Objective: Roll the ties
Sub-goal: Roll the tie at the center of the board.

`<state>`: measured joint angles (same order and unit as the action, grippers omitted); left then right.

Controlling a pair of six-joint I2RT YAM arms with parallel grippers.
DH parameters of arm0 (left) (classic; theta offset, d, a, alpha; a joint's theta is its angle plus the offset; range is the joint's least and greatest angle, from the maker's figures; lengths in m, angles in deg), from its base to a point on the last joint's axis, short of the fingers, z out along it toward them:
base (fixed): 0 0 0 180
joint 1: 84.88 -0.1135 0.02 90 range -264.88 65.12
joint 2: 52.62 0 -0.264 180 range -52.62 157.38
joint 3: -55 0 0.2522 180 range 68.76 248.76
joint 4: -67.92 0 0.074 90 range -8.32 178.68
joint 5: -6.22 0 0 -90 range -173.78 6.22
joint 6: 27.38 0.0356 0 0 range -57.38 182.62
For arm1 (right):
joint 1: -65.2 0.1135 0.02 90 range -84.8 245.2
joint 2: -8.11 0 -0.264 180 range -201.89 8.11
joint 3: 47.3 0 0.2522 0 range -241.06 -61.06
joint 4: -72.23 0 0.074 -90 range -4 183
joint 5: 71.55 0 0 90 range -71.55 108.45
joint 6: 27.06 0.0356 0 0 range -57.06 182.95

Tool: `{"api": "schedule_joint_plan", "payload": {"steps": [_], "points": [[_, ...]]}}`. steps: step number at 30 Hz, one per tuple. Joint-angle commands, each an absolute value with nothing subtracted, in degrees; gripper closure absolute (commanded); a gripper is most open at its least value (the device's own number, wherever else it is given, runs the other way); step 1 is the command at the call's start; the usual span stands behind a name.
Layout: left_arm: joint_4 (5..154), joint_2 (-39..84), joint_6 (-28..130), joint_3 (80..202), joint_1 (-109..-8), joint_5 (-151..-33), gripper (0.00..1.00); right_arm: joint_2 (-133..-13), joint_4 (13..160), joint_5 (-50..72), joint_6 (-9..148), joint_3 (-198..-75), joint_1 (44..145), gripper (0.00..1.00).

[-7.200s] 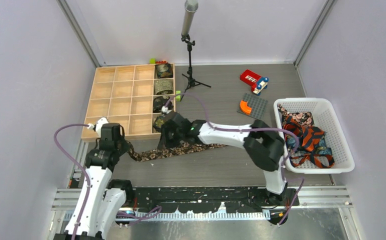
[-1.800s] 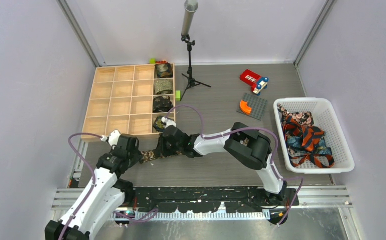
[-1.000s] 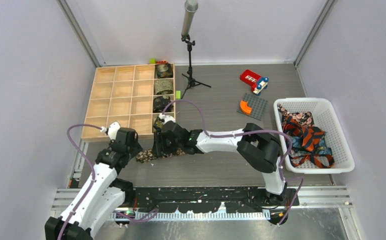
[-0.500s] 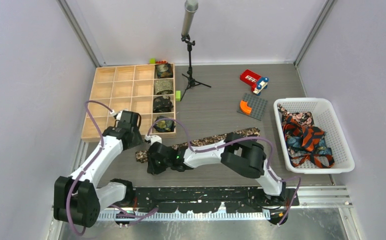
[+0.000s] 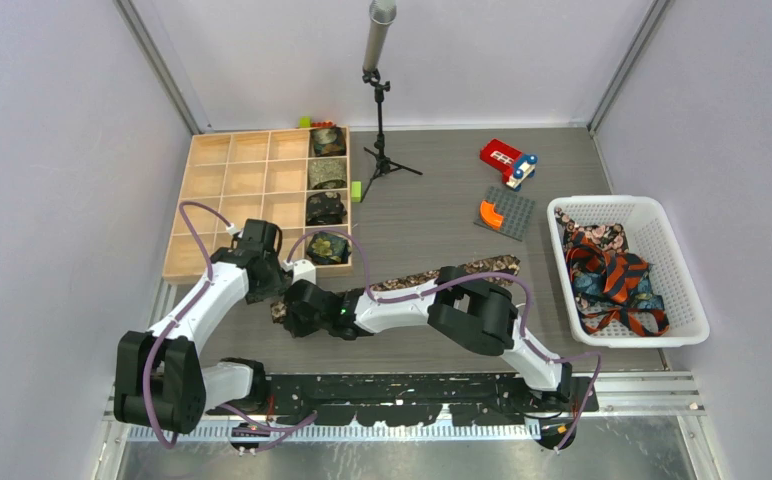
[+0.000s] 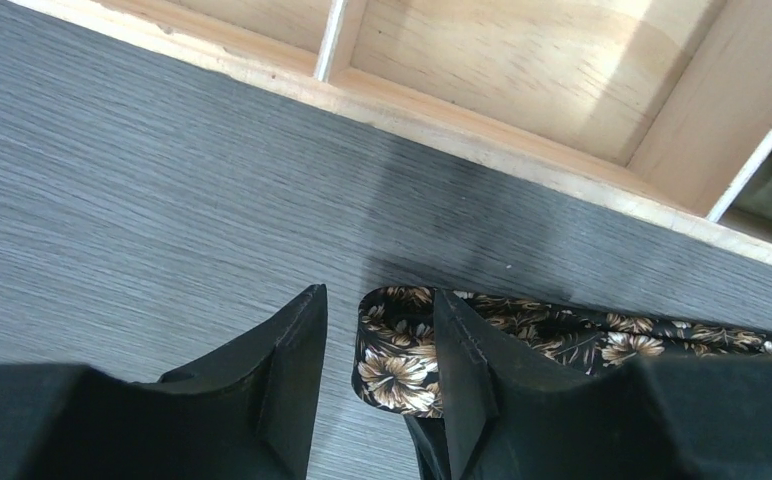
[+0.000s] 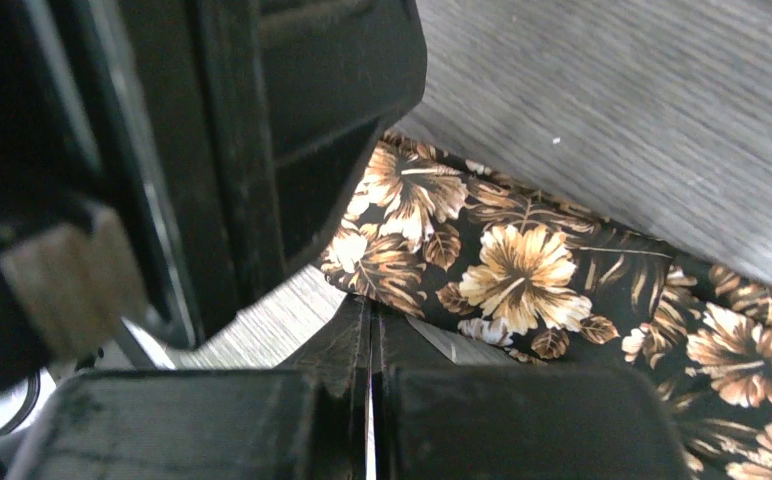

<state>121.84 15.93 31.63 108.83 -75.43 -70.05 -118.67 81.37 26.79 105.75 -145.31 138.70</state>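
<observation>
Two grippers meet at one end of a dark floral tie (image 5: 497, 264), which lies flat on the grey desk (image 5: 432, 200). The left gripper (image 6: 377, 300) is released: its fingers stand apart. The rounded end of the tie lies partly in the gap between them and partly under one finger (image 6: 457, 370); I cannot tell if that finger touches the cloth. The right gripper (image 7: 370, 315) is clenched, its two fingers pressed together with no gap. Its tips are at the near edge of the tie's end, but whether cloth is pinched between them cannot be seen. The left gripper is just beside it. From the right gripper the tie runs away along the right arm as a long straight strip. Just beyond the left gripper is a wooden compartment box (image 5: 232, 190). Four rolled ties (image 5: 327, 175) sit in its rightmost column, one in each cell. Well apart from both grippers, at the other side of the desk, a white basket (image 5: 630, 202) holds several loose ties (image 5: 617, 275).
</observation>
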Motion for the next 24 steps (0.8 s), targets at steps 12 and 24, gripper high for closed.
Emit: {"api": "schedule_joint_plan", "payload": {"steps": [12, 24], "points": [[122.53, 11.24, 28.42, 109.63, -78.29, -69.34, 0.5, -116.83, 78.77, 29.18, 102.3, -144.73, 138.55, 1.0], [121.25, -3.54, 25.12, 106.61, -79.13, -66.93, 0.11, -102.37, 82.45, 24.9, 97.48, -140.76, 138.59, 1.0]]}}
